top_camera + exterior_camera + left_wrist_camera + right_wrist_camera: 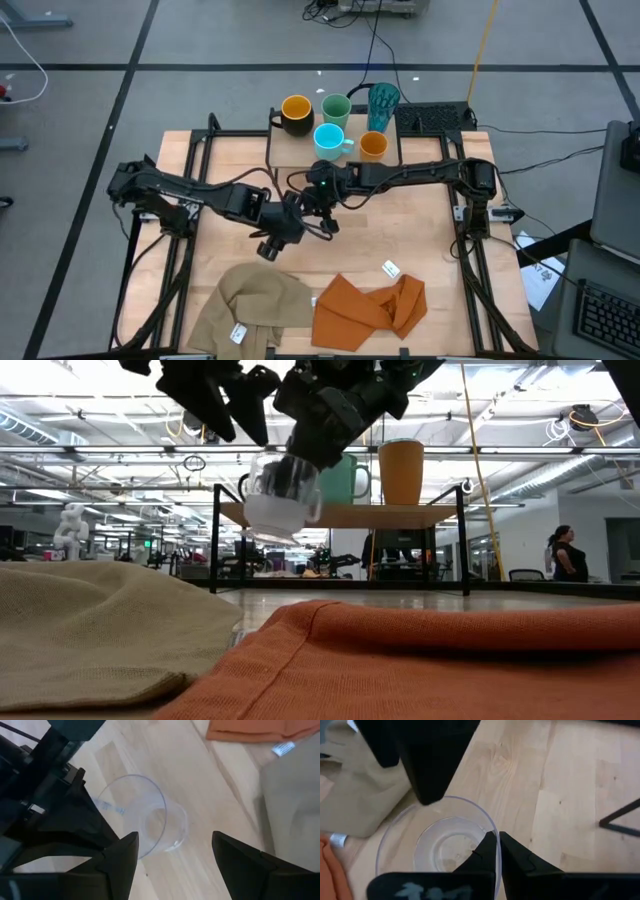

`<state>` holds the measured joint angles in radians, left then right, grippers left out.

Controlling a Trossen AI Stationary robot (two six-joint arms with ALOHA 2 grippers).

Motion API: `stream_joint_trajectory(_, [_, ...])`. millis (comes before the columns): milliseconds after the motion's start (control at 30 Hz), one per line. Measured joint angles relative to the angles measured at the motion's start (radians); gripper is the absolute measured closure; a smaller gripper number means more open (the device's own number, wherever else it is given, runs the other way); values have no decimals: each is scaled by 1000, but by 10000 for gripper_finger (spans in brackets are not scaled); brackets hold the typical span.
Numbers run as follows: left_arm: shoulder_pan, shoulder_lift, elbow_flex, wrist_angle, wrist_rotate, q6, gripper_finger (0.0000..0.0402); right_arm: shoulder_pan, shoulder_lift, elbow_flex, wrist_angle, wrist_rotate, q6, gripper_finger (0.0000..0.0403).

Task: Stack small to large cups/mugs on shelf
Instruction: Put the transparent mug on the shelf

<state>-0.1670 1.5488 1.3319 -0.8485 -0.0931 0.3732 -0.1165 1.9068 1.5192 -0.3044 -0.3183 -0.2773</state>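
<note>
My right tool [497, 851] was pinched shut on the thin rim of the clear cup [440, 845], one finger inside the wall and one outside, holding it clear of the counter [430, 230] at mid-counter, just near of the shelf [290, 150]. The cup was smooth, transparent plastic, round-mouthed and tapering to a smaller flat base; in the low view it hung tilted [280, 495] under my dark fingers. My left tool [172, 852] stood wide, its two flat black fingers above the cup without touching it, coming in from the left.

The shelf was a low rectangular board of pale wood on thin black metal legs at the far edge of the counter. On it stood the black mug [296, 114] with its glossy yellow-orange inside at the far left, the green cup [336, 108] beside it, and the tall ribbed teal tumbler [384, 103] at the far right. In front of those sat the light blue mug [330, 140], handle to the right, and the small orange cup [373, 146], close together.

On the near side of the pale plank counter lay two crumpled cloths, a coarse tan one [255, 305] to the left and a finer-woven orange one [370, 308] to the right.
</note>
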Motion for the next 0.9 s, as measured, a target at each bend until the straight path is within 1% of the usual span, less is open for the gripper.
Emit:
stream_joint_trajectory(233, [11, 30, 0, -28, 7, 34, 149, -1, 2, -2, -46, 1, -23, 403])
stream_joint_trajectory(600, [1, 29, 0, -23, 10, 17, 149, -41, 2, -2, -40, -1, -33, 403])
stream_joint_trajectory(800, [1, 29, 0, -21, 4, 17, 149, -39, -9, -2, -113, -1, -23, 403])
stream_joint_trajectory(900, [1, 29, 0, -20, -6, 13, 149, -40, -35, -2, -156, 0, -28, 403])
